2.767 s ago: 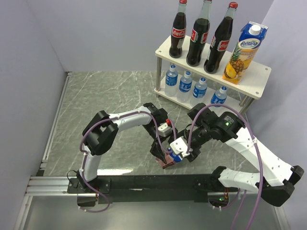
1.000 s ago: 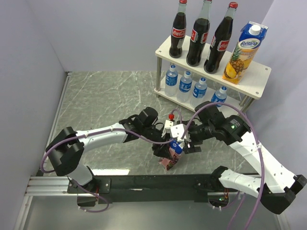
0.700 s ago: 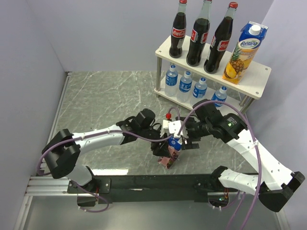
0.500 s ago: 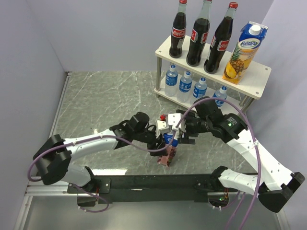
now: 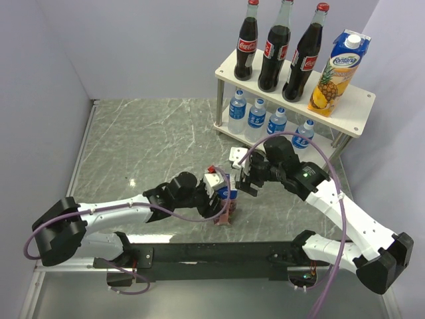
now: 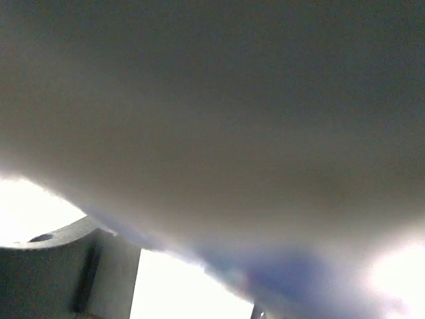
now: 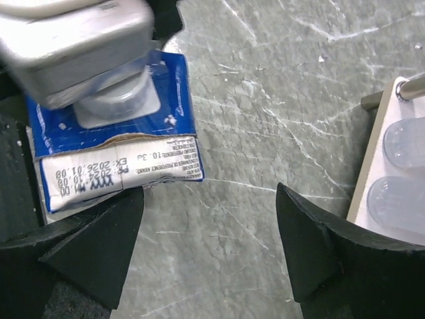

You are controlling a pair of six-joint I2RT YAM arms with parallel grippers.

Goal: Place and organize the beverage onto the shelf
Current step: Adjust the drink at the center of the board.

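Note:
A blue-topped juice carton (image 5: 226, 197) stands near the front middle of the marble table, and my left gripper (image 5: 221, 199) is shut on its side. A blurred carton face (image 6: 212, 133) fills the left wrist view and hides one of those fingers. My right gripper (image 5: 244, 178) hangs open just behind the carton, holding nothing. In its wrist view the carton's top and cap (image 7: 119, 133) lie beside its left finger, with bare marble between the jaws (image 7: 210, 193). On the shelf (image 5: 362, 106), three cola bottles (image 5: 274, 50) and a second carton (image 5: 337, 73) stand on top, with several water bottles (image 5: 256, 119) below.
Grey walls close the table on the left, back and right. The shelf's lower board (image 7: 372, 173) and the clear lower parts of two water bottles sit at the right of the right wrist view. The black arm rail (image 5: 219, 254) runs along the near edge.
The right gripper has let go of the carton and drawn back towards the shelf. The left arm has stretched low, and the carton in its grip now stands more upright and a little further left.

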